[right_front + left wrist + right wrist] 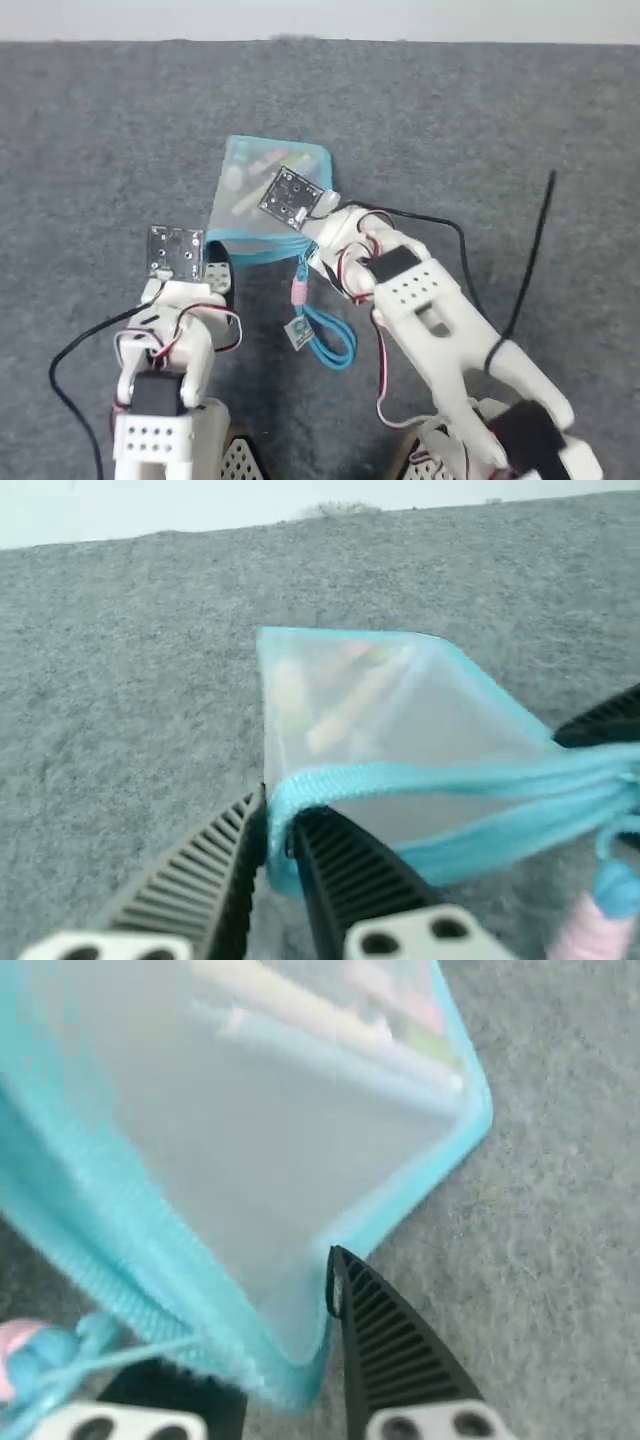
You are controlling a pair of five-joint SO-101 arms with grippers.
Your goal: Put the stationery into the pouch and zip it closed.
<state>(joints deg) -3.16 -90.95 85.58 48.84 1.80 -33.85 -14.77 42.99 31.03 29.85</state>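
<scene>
Now zipping: stationery [350, 705] lies inside the pouch [420, 740].
Left tool [278, 825] and right tool [290, 1360] each clamp one end of its zip edge over the bench [100, 150]; next, one likely must regrip the pull [299, 290].

Grey felt-like table cover [100, 130] runs back to a pale wall [400, 20].

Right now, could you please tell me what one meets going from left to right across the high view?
The left arm, then the pouch, then the right arm.
</scene>
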